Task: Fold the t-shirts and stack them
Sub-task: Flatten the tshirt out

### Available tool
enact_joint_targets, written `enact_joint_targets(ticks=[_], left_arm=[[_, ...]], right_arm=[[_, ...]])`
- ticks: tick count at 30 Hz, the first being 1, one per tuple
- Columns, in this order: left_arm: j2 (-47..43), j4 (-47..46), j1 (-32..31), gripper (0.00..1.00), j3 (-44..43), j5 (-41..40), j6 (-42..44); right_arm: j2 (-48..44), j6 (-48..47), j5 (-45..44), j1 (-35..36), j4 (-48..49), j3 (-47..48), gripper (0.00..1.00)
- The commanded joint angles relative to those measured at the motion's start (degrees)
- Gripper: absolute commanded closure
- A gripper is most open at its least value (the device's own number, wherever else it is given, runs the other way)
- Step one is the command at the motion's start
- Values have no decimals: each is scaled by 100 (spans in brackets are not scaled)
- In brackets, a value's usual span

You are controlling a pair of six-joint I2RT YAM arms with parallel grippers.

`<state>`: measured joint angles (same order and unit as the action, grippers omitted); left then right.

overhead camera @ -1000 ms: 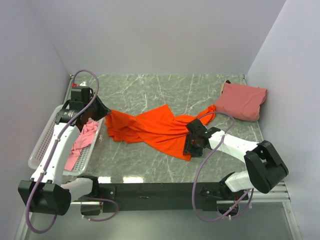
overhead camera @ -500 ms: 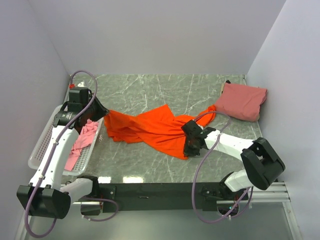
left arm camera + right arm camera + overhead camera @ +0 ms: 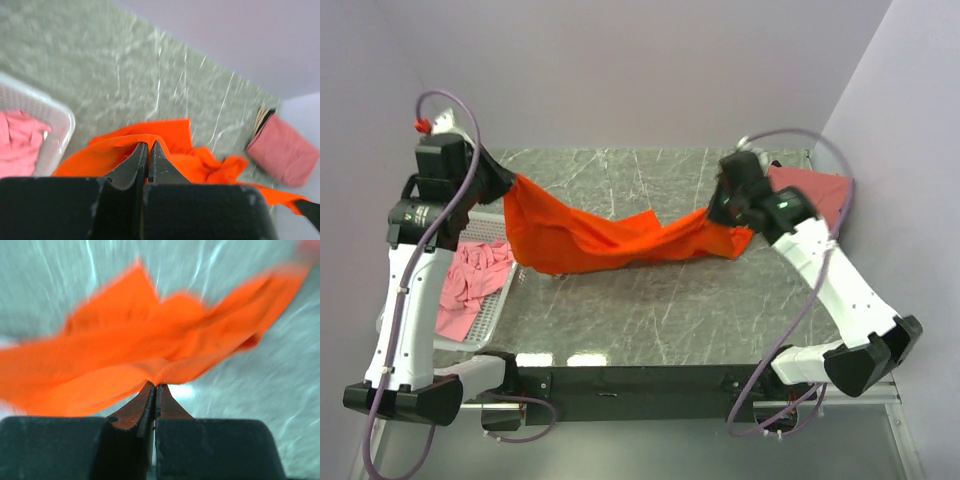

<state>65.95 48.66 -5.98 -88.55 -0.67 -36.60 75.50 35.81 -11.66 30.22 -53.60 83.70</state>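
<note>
1. Done: salmon-pink t-shirt (image 3: 820, 188) folded, parked upper right of top view on worktop (image 3: 650, 310).
2. In progress: orange t-shirt (image 3: 600, 235) strung across centre, sagging, bunched, no fold yet. Pinched at one end by left pincer (image 3: 148, 146) and at the other by right pincer (image 3: 155, 386), both clamped on cloth.
3. Left to do: lighter pink t-shirt (image 3: 470, 285), crumpled in basket (image 3: 490, 318) at left edge.
4. Watch: basket close under left arm, folded shirt just behind right pincer; likely snags when laying flat.
</note>
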Motion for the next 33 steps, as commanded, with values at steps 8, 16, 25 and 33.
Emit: enact_joint_targets(ticks=[8,16,25,33], left_arm=[[1069,38,114,100,-2903,-57,391],[208,-375,114,99,-2615,909,171],[-654,-77,114,99,-2719,1639,100],[-979,-919,106,99,-2957,2105,-330]], right_arm=[[895,-1507,-293,-1273,-1502,3448,100],[-104,-1533,251,-1273,-1408,3813,100],[-1925,-1349,823,-1264,-1099,3020,100],[-2330,-1208,683,-1273,-1047,3846,100]])
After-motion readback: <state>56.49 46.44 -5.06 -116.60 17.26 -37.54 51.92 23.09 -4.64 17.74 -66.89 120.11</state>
